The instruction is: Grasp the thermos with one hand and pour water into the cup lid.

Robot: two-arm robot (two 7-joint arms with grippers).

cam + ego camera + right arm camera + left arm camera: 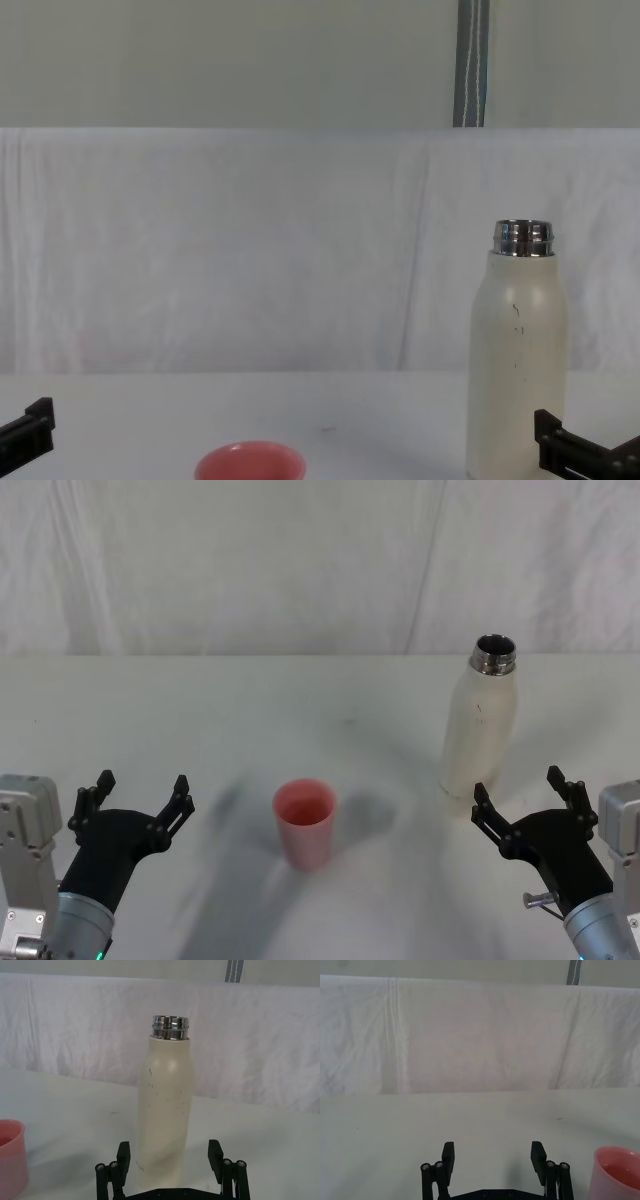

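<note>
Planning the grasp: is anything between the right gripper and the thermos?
No; in the head view only bare table separates the right gripper from the thermos.

Two black grippers, left gripper (138, 798) and right gripper (521, 798), each with two jointed, jaw-like fingers ending in blocky square tips. Small round silver pins at the finger joints, plain in the wrist views. Matte black tapered bodies behind the fingers, joined to silver-grey wrist sleeves. Pale grey boxy housings at the outer sides. A silver screw sticking out beside the right wrist. Small green lights low on the left arm.
</note>
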